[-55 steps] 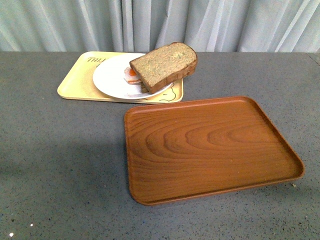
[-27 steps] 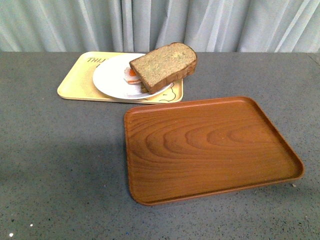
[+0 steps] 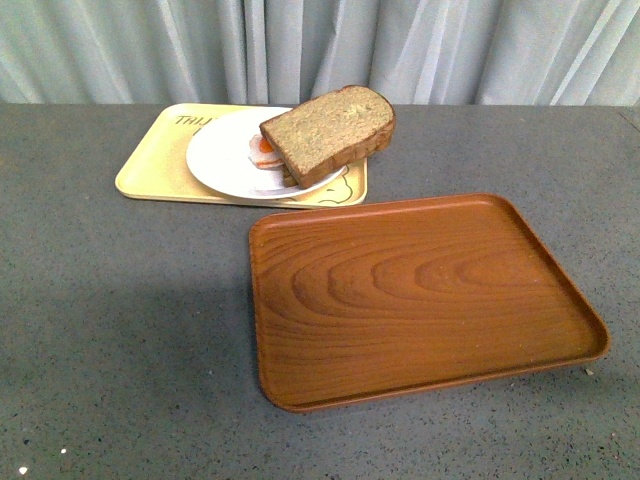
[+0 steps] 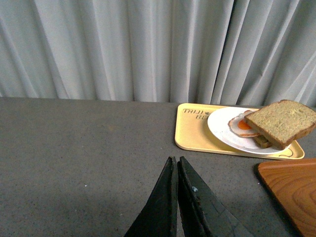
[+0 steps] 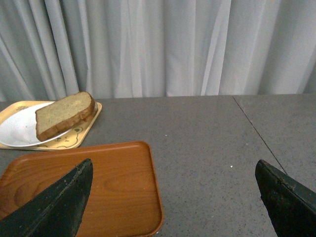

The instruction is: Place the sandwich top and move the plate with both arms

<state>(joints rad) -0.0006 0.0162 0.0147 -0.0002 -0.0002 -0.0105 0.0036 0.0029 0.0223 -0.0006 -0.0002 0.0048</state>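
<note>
Bread (image 3: 328, 132), the sandwich top, lay on the egg (image 3: 263, 150) on the plate (image 3: 222, 157), which sat in the yellow tray (image 3: 150, 160) near the desk's (image 3: 120, 330) far edge. Left tool (image 4: 176, 165) was clenched empty; right tool (image 5: 173, 197) was spread wide.

The bread (image 3: 330, 130) was tan with tiny dark specks, and its crust was a darker brown. Under it peeked an egg (image 3: 263, 148) that was white with an orange middle. The plate (image 3: 222, 155) was plain shiny white. It sat on a pale yellow tray (image 3: 150, 160) with brown letters and small brown drawings on it. The other tray (image 3: 420, 290) was reddish brown with wavy wood lines. The table (image 3: 120, 330) was dark grey with little light dots. The curtain (image 3: 450, 45) behind was pale grey-white with soft folds. The left gripper (image 4: 176, 170) was black, and the right gripper (image 5: 173, 197) was black too.
</note>
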